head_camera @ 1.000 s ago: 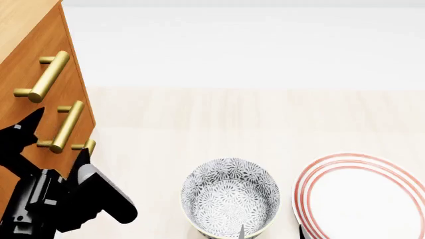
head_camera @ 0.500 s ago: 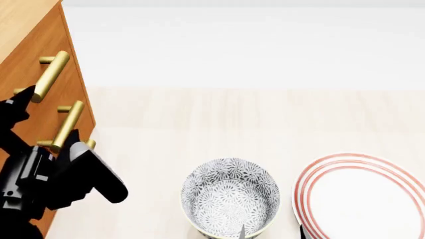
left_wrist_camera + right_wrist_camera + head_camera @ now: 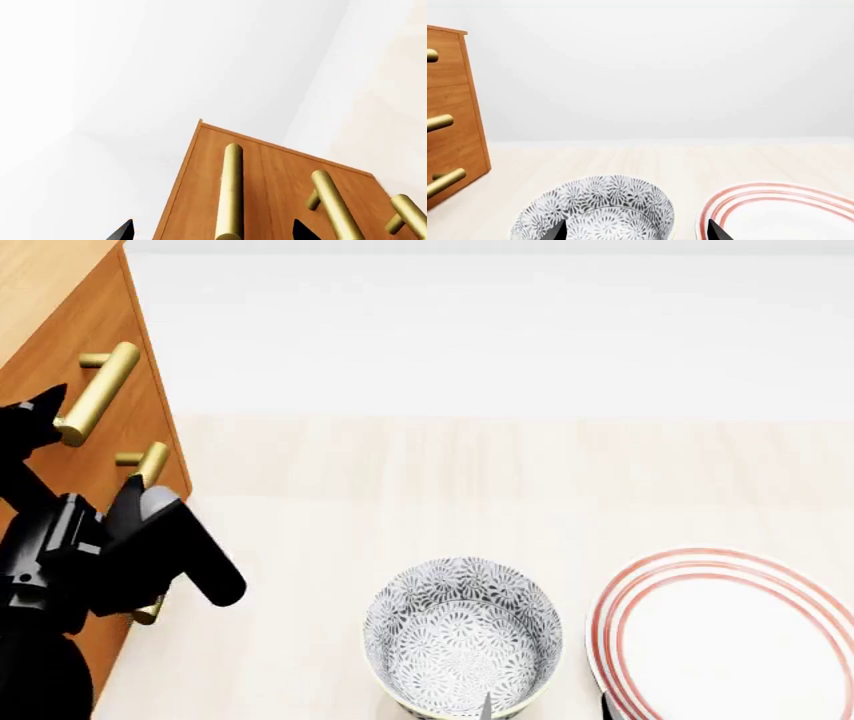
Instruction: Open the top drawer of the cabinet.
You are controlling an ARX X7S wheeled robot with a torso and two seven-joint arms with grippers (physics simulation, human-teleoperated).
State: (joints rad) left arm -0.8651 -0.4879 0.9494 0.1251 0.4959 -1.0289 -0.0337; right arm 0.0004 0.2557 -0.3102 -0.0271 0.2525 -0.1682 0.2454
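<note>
The orange-brown cabinet (image 3: 40, 280) stands at the left edge of the head view. The top drawer (image 3: 67, 345) looks closed, its front flush with the ones below. Its brass bar handle (image 3: 100, 388) is in plain sight. My left gripper (image 3: 91, 450) is open against the cabinet front, one fingertip by the near end of that handle, the other over the second handle (image 3: 152, 460). In the left wrist view the top handle (image 3: 231, 190) lies between the spread tips of the left gripper (image 3: 213, 232), not gripped. My right gripper (image 3: 635, 232) is open and empty over the bowl.
A grey patterned bowl (image 3: 463, 635) stands at the front middle of the pale table, and a white plate with red rings (image 3: 727, 635) lies at the front right. The lower handles (image 3: 331, 205) also show in the left wrist view.
My left gripper has moved up the cabinet front, from around the lower handles to the top handle's near end. The right arm, bowl and plate have not moved.
</note>
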